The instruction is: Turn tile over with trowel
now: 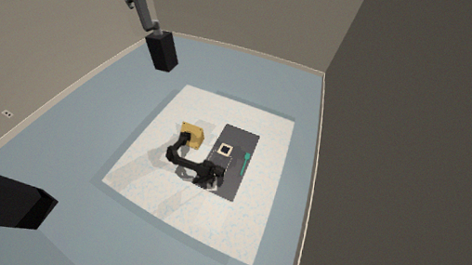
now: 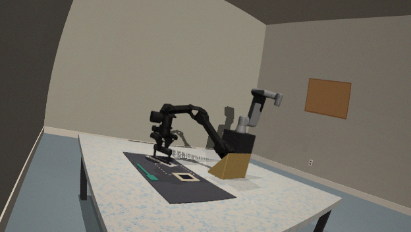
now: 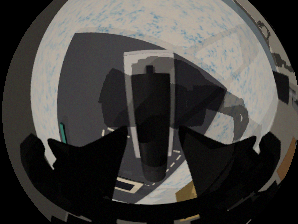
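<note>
The trowel [image 2: 163, 151] [image 3: 152, 100] has a flat pale-edged blade and a raised black bar handle on two posts. It lies flat at one end of the dark mat [image 1: 243, 139] [image 2: 197, 194]. My gripper [image 2: 163, 146] [image 3: 153, 129] is open around the handle, with small gaps between the fingers and the bar. The tile [image 1: 225, 149] [image 2: 186, 176] [image 3: 129, 185], cream with a dark square on top, lies flat on the mat at the edge of the dashed outline [image 3: 176, 160]. The trowel's blade is partly hidden by its handle and by shadow.
A green flat-headed tool [image 1: 245, 163] [image 2: 148, 173] lies along the mat's side. The arm's yellow wedge base [image 1: 196, 136] [image 2: 235, 168] stands on the pale table [image 1: 239, 235] [image 2: 280, 201] beside the mat. Grey arms on black pedestals [image 1: 161, 51] stand away from the table.
</note>
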Controlling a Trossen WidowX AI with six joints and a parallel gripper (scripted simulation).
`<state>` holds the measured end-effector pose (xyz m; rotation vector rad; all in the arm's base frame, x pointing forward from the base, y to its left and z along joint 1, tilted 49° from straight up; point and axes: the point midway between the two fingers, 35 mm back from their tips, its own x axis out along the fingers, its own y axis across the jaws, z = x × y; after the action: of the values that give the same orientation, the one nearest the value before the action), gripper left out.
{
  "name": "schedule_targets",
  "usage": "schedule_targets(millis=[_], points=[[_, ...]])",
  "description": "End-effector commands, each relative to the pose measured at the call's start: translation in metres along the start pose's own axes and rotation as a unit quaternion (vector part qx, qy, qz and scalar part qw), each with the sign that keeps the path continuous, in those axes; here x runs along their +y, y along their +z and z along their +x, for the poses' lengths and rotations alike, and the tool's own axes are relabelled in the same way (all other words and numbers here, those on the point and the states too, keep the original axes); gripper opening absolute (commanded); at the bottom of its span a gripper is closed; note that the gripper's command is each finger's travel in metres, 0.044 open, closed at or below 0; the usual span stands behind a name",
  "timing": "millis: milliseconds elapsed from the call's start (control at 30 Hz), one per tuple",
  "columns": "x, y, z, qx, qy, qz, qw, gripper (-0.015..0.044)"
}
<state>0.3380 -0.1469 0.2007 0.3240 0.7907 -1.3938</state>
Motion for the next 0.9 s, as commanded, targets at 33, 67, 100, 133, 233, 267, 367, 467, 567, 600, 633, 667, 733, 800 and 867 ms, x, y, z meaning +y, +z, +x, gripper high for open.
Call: schedule_targets(millis=[33,67,100,133,233,267,367,467,567,600,633,667,733,800,867], points=[[0.000,0.000,-0.002,-0.001,0.001,0.002,1.000,0.0270],[0.001,0.000,-0.008,-0.001,0.001,0.002,1.000,0.0270],[0.001,0.000,-0.017,0.000,0.001,0.002,1.000,0.0270],[0.001,0.000,-0.029,0.000,0.001,0.001,1.000,0.0270],[0.000,0.000,-0.045,0.000,0.000,0.002,1.000,0.0270],[0.000,0.000,-0.045,0.000,0.000,0.002,1.000,0.0270],[0.000,0.000,-0.045,0.000,0.000,0.002,1.000,0.0270],[0.001,-0.001,-0.045,0.000,0.002,-0.008,1.000,0.0300],[0.001,-0.001,-0.052,0.000,-0.001,-0.026,1.000,0.0300],[0.001,-0.001,-0.052,0.000,-0.001,-0.026,1.000,0.0300],[0.001,-0.002,-0.052,0.002,0.000,-0.026,1.000,0.0300],[0.000,-0.002,-0.050,0.008,0.003,-0.025,1.000,0.0300],[-0.004,-0.003,-0.045,0.027,0.017,-0.021,0.999,0.0300],[-0.007,-0.004,-0.039,0.047,0.034,-0.017,0.998,0.0300],[-0.010,-0.004,-0.034,0.065,0.054,-0.013,0.996,0.0300]])
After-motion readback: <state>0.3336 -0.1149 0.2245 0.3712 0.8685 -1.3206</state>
